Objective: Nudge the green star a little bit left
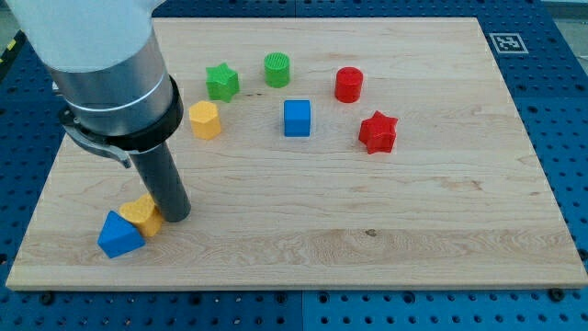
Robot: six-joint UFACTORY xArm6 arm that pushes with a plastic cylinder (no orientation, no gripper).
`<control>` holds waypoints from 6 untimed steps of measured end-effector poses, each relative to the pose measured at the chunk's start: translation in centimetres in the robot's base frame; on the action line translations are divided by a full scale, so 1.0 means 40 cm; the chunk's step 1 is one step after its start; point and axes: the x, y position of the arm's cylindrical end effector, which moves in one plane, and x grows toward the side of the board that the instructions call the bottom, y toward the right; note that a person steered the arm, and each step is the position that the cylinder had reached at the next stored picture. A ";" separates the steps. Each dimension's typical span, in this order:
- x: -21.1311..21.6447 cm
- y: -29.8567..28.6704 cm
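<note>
While my tip (pixel 177 217) rests near the desk's (pixel 367 239) bottom-left corner, touching a yellow block (pixel 141 213) beside a blue block (pixel 118 234), the green star (pixel 221 81) sits well apart near the top edge. Just beside it: green cylinder (pixel 277 69), yellow hexagonal block (pixel 204 119). Centre: blue cube (pixel 297 118). Further right: red cylinder (pixel 348 84), red star (pixel 377 131). End effector: plain rod, nothing to open or clamp.
</note>
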 end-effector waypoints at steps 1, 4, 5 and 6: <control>-0.019 0.091; -0.331 0.123; -0.424 0.139; -0.456 0.104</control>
